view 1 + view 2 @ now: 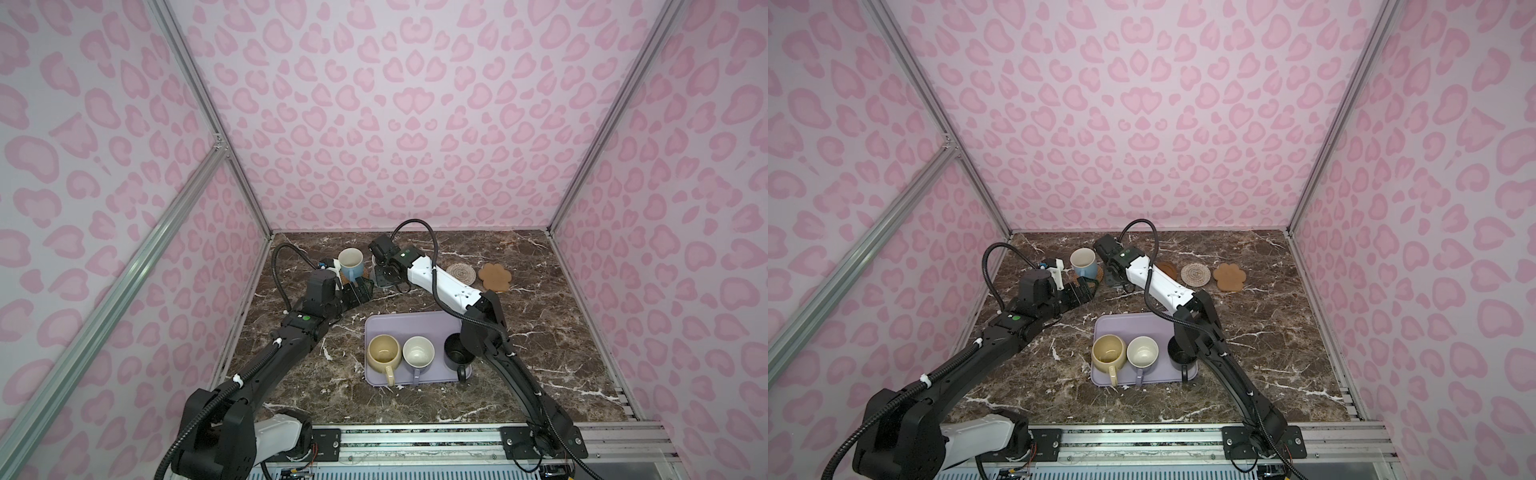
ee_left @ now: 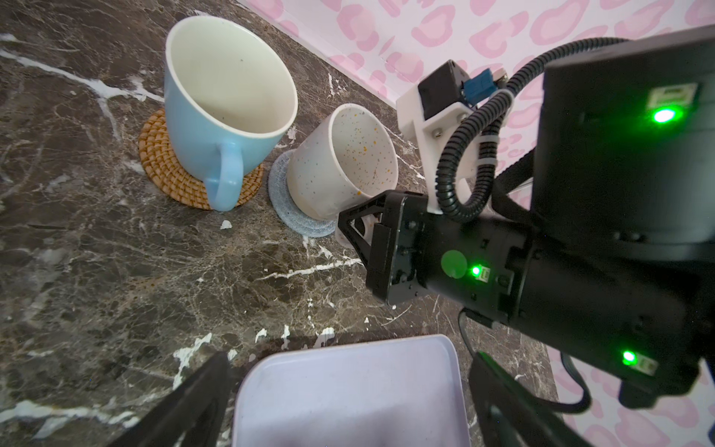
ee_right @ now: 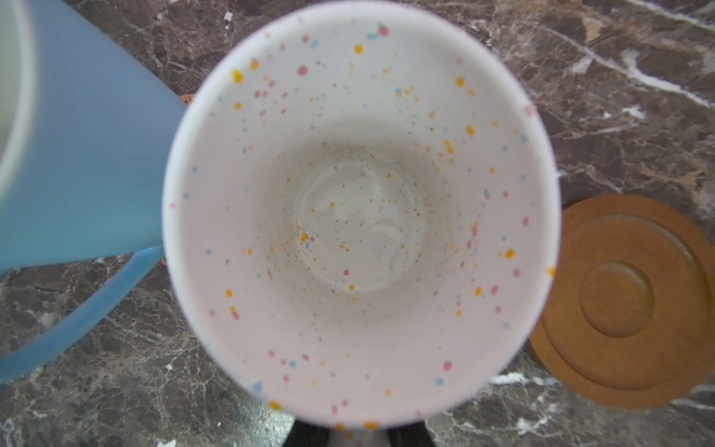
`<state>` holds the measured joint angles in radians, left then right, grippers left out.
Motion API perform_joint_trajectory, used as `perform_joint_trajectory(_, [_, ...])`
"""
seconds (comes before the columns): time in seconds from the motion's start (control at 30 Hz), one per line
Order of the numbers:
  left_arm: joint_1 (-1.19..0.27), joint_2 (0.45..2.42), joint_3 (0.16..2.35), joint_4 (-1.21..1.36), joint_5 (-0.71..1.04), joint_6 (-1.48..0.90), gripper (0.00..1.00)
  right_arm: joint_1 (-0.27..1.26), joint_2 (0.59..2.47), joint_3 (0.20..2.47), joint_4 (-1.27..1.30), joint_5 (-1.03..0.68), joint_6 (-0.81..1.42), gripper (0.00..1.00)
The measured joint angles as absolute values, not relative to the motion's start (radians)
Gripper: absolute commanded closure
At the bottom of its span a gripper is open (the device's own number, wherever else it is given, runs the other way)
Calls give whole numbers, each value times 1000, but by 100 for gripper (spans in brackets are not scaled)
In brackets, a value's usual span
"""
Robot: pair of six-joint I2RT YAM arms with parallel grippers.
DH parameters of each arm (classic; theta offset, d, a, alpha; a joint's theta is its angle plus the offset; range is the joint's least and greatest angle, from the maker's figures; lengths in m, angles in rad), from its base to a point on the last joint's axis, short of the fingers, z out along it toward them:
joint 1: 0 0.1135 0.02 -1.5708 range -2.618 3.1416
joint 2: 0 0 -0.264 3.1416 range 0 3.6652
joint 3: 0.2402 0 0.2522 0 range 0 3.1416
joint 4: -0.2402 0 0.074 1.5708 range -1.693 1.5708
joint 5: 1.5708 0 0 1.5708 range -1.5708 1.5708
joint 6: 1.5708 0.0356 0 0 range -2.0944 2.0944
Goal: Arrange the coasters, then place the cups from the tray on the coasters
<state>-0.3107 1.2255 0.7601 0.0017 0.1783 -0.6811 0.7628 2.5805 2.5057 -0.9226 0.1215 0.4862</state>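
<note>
In both top views the left end effector (image 1: 360, 291) stands released, the light blue mug (image 1: 350, 262) just beyond it; in the left wrist view the right end effector (image 2: 354, 228) clenches the handle of the speckled mug (image 2: 344, 166), which stands on the grey-blue coaster (image 2: 284, 207); in the right wrist view the brown coaster (image 3: 626, 305) lies just beside that mug.

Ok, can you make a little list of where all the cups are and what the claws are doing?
On coasters: light blue mug on orange coaster; speckled mug on grey-blue coaster
On tray: yellow mug, lavender mug, black mug
Empty coasters: brown disc, beige disc, paw shape
Left claw: open, holding nothing
Right claw: shut on speckled mug's handle
</note>
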Motion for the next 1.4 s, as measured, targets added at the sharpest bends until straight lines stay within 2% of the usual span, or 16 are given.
perform_joint_trajectory(0.27, [-311, 1224, 760, 0, 176, -681, 3, 748, 2580, 2506, -907, 86, 494, 65])
perform_joint_trajectory(0.7, [-311, 1208, 759, -7, 176, -681, 3, 750, 2574, 2506, -909, -1, 505, 64])
perform_joint_trajectory(0.8, [-311, 1205, 759, -13, 176, -681, 3, 749, 2551, 2488, -908, 9, 505, 57])
perform_joint_trajectory(0.87, [-315, 1198, 759, -27, 176, -682, 3, 749, 2519, 2446, -897, 14, 504, 48])
perform_joint_trajectory(0.97, [-331, 1168, 759, -60, 163, -687, 3, 752, 2436, 2337, -865, 23, 499, 34])
perform_joint_trajectory(1.0, [-344, 1153, 759, -76, 155, -688, 3, 754, 2398, 2289, -849, 22, 493, 27])
perform_joint_trajectory(1.07, [-371, 1119, 759, -109, 134, -688, 3, 762, 2312, 2174, -804, 23, 493, 6])
perform_joint_trajectory(1.13, [-401, 1074, 753, -141, 104, -688, 3, 768, 2189, 2024, -746, 24, 493, 1])
perform_joint_trajectory(1.4, [-570, 969, 751, -298, -27, -707, 3, 768, 1799, 1567, -546, 52, 468, 1])
